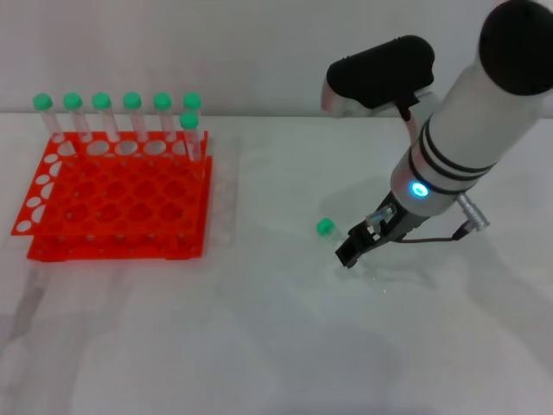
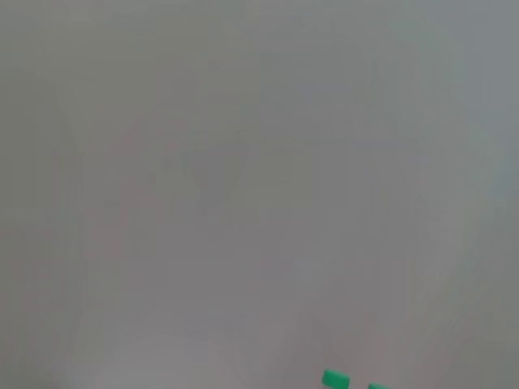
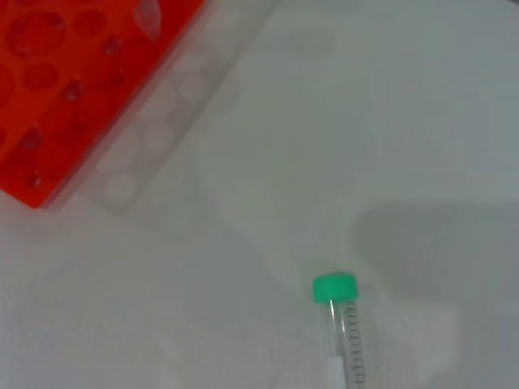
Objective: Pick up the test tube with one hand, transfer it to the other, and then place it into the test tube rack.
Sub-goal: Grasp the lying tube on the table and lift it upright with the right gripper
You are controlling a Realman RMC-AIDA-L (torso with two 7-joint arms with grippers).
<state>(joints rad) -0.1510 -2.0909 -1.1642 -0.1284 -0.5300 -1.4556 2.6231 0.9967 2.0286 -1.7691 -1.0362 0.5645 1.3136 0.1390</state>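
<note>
The test tube [image 1: 325,226] lies on the white table, its green cap pointing away from my right gripper [image 1: 352,249]. The black gripper hangs from the white arm with the blue light and sits low over the tube's clear body. Whether it touches the tube I cannot tell. The right wrist view shows the tube [image 3: 340,324] close up, cap [image 3: 334,288] first. The orange-red rack [image 1: 112,203] stands at the left of the table and its corner shows in the right wrist view [image 3: 73,89]. My left gripper is out of view.
Several green-capped tubes [image 1: 131,117] stand upright along the rack's far row, one more [image 1: 190,130] in the row in front. Green caps [image 2: 334,378] show at the edge of the left wrist view. Bare table [image 1: 259,328] lies between rack and gripper.
</note>
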